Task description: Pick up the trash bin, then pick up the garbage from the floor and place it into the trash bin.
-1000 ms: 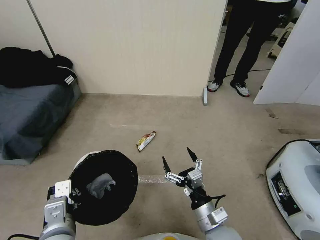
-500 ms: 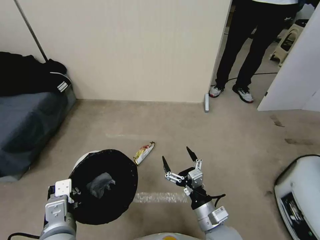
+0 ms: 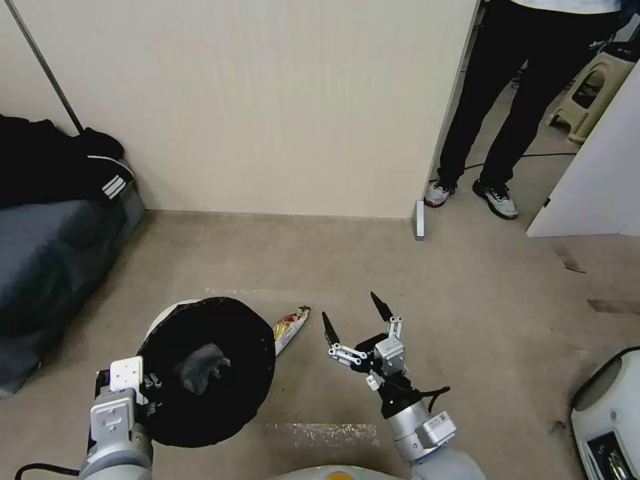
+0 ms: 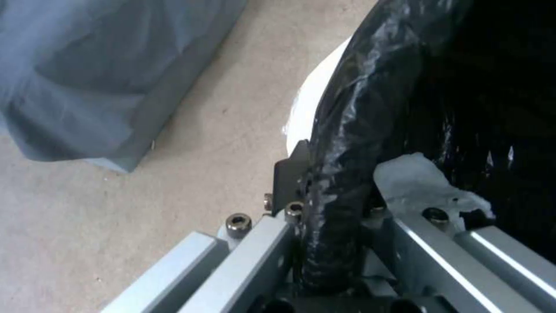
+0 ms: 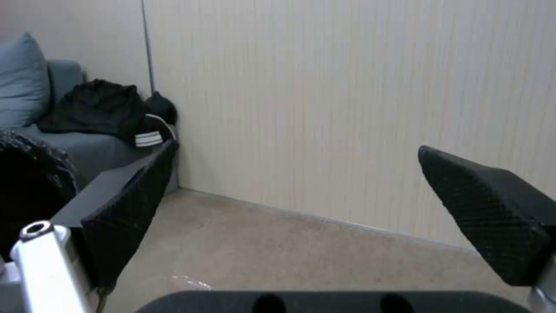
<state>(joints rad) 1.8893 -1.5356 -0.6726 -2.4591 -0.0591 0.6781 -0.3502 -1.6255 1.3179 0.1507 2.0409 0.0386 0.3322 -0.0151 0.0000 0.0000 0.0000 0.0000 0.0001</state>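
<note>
The trash bin [image 3: 207,370], a white bucket lined with a black bag, hangs tilted at the lower left, held by its rim [image 4: 342,174]. My left gripper [image 3: 143,390] is shut on that rim. A white tissue wad [image 3: 203,367] lies inside the bin, also seen as tissue [image 4: 423,182] in the left wrist view. A red-white snack packet [image 3: 290,328] lies on the floor right beside the bin's far edge. My right gripper [image 3: 353,312] hangs open in the air just right of the packet, its black fingertips [image 5: 130,208] spread wide and empty.
A grey sofa [image 3: 47,260] with black striped clothing [image 3: 60,167] stands at the left against the beige wall. A person's legs [image 3: 493,120] stand at the doorway, back right. A white machine [image 3: 610,420] sits at the lower right. Shiny tape strip [image 3: 327,433] marks the floor.
The whole view has shifted as the robot drove forward: the packet and floor tape have slid nearer, and the packet now lies next to the bin. Both arms keep their pose.
</note>
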